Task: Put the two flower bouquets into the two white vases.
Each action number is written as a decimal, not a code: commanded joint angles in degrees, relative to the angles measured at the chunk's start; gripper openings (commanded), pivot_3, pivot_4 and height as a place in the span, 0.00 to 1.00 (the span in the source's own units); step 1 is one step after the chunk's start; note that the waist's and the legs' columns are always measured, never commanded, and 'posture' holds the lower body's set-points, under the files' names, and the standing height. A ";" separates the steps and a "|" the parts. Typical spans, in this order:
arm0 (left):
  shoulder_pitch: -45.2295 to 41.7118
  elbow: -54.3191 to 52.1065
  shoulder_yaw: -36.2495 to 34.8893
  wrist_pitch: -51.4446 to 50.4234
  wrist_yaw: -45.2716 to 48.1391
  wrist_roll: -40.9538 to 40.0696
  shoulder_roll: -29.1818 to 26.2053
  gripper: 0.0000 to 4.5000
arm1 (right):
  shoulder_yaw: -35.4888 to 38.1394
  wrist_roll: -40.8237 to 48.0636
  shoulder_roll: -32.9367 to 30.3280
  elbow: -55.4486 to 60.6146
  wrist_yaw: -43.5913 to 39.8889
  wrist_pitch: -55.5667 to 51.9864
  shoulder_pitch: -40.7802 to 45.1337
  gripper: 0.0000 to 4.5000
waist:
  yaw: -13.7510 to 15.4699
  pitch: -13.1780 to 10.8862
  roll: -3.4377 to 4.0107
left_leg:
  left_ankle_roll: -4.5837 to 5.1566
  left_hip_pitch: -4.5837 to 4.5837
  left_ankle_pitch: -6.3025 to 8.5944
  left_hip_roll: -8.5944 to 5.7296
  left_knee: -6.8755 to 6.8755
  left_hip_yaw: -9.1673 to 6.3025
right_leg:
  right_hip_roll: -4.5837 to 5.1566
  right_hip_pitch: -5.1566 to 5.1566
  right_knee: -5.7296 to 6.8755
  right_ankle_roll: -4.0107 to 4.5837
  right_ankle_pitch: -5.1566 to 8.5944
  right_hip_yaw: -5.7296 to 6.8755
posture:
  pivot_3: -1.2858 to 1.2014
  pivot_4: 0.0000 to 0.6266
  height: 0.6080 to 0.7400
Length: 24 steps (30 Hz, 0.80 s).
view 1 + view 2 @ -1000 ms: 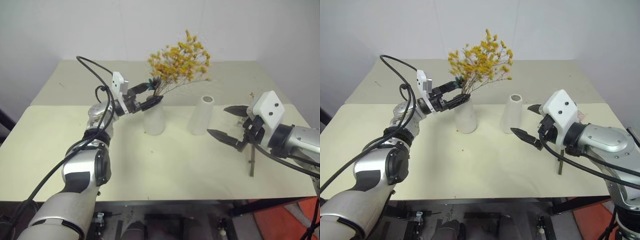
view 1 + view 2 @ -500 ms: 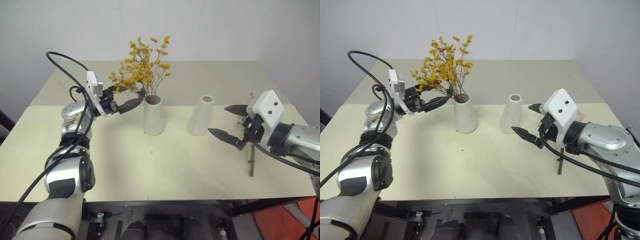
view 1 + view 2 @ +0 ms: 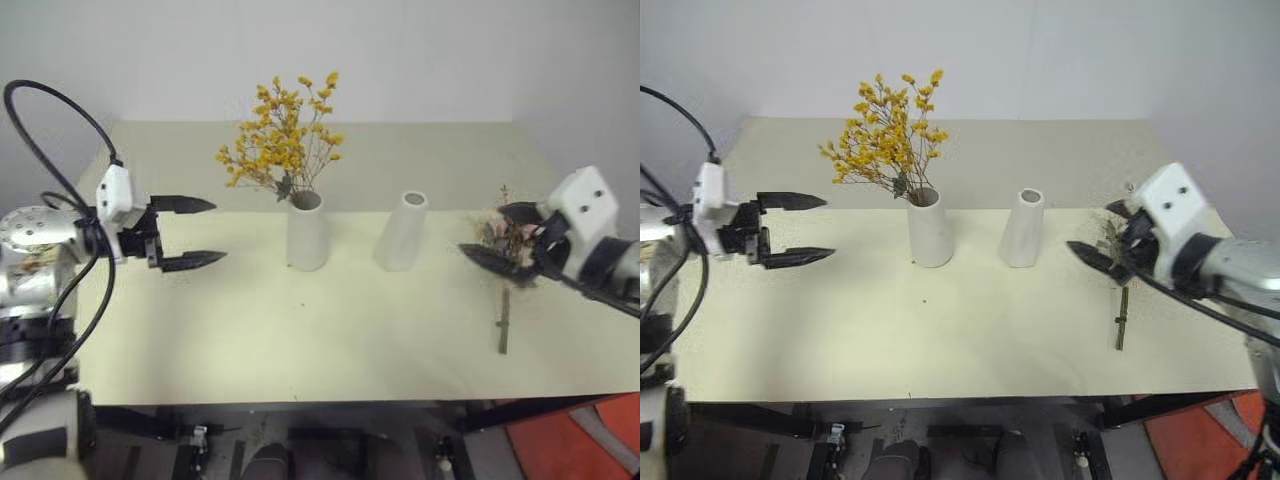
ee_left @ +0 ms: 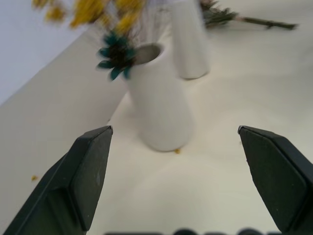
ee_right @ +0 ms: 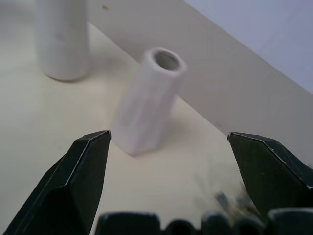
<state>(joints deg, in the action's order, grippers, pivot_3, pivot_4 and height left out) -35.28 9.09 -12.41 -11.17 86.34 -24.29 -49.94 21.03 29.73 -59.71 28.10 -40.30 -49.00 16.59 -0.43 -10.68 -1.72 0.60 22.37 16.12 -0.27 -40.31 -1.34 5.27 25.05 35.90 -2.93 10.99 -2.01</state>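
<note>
My left tool hangs over the left part of the desk, its two black fingers spread wide with nothing between them, well apart from the vases. My right tool hangs over the right part of the desk, fingers also spread and empty, just above the flower end of the second bouquet, which lies flat on the desk with its stem toward the front edge. The yellow bouquet stands upright in the left vase. The right vase stands beside it, near but not touching, its mouth empty. Both vases sit around the middle of the desk.
</note>
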 commanded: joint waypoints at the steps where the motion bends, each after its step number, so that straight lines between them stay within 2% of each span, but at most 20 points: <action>1: 2.49 -15.31 0.91 -7.38 -2.16 -6.79 -0.69 1.00 | 5.08 0.19 -3.56 -1.46 -2.50 -3.60 -3.88 1.00 | 0.54 0.01 -0.02 | 0.00 -0.04 0.00 0.04 -0.02 0.02 | 0.00 -0.07 -0.05 0.00 0.00 0.00 | 0.52 0.24 1.00; 5: -1.75 -21.97 7.34 -12.84 -13.10 -7.25 7.68 1.00 | 2.10 -0.56 -7.23 -8.07 -2.61 -9.27 -4.20 1.00 | 0.70 0.04 0.01 | 0.01 -0.57 0.01 -0.05 -0.11 0.07 | -0.01 -0.64 -0.25 -0.01 0.01 -0.03 | 0.52 0.24 1.00; 8: -5.51 -22.13 11.46 -13.65 -15.88 -5.77 11.64 1.00 | -2.04 -0.85 -7.39 -13.83 -1.71 -12.46 -0.21 1.00 | 0.24 0.04 0.00 | 0.01 -0.89 0.01 0.02 -0.10 0.11 | -0.12 -0.94 -0.36 -0.02 0.03 -0.06 | 0.52 0.24 1.00; 14: -12.56 -16.39 19.09 -11.66 -17.98 0.77 14.93 1.00 | -12.59 -3.92 -4.40 -27.64 -0.04 -16.44 12.35 1.00 | -1.88 0.04 0.01 | 0.00 -1.03 0.01 0.10 0.05 0.29 | -0.29 -0.88 -0.33 0.05 0.00 -0.39 | 0.52 0.24 1.00; 19: -17.42 -12.18 20.15 -12.88 -24.21 5.03 18.28 1.00 | -19.29 -8.43 -0.01 -39.40 0.90 -15.71 21.52 1.00 | -2.05 0.04 0.02 | 0.01 -1.00 0.01 0.08 0.05 0.30 | -0.28 -0.83 -0.34 0.04 0.00 -0.41 | 0.52 0.24 1.00; 24: -17.67 -14.82 19.91 -17.35 -27.10 4.74 18.57 1.00 | -23.18 -11.39 3.07 -47.58 0.07 -14.99 27.50 1.00 | -1.92 0.02 0.03 | 0.01 -0.88 0.01 0.05 0.06 0.28 | -0.22 -0.67 -0.30 0.04 0.00 -0.39 | 0.52 0.24 1.00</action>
<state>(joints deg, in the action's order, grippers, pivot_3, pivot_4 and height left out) -51.92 -3.04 8.31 -27.43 60.49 -19.54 -31.04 -2.39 19.91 -56.13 -18.24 -40.05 -64.87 42.41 -2.34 -10.65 -1.68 0.61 21.54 16.13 -0.22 -40.25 -1.06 5.06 24.43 35.60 -2.89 10.99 -2.40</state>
